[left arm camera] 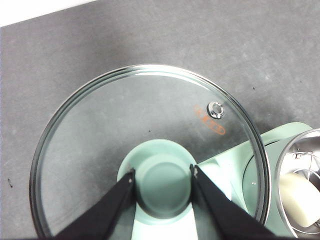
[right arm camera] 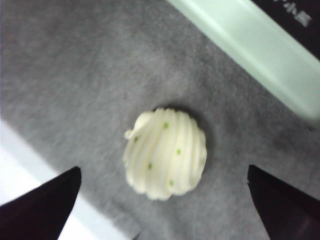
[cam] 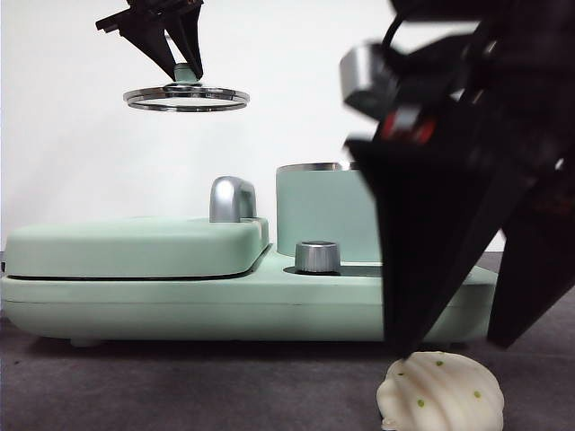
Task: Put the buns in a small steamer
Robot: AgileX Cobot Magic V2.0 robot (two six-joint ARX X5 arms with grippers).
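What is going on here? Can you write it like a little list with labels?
left gripper: shut on the lid's green knob, holding the glass lid up in the air
right gripper: open, above the pleated bun
pleated bun: on the grey table, in front of the cooker
plain bun: already inside the small steamer
steamer: uncovered

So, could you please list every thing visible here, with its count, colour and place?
Pleated bun with green specks: one, cream-white, on the grey table, below the right gripper.
Plain cylinder bun: one, cream, inside the steamer.
Small steamer pot: one, mint-green, steel rim, on the appliance.
Glass lid with green knob: one, held in the air.
Griddle appliance: one, mint-green.
Left gripper: shut on the lid's knob.
Right gripper: open.
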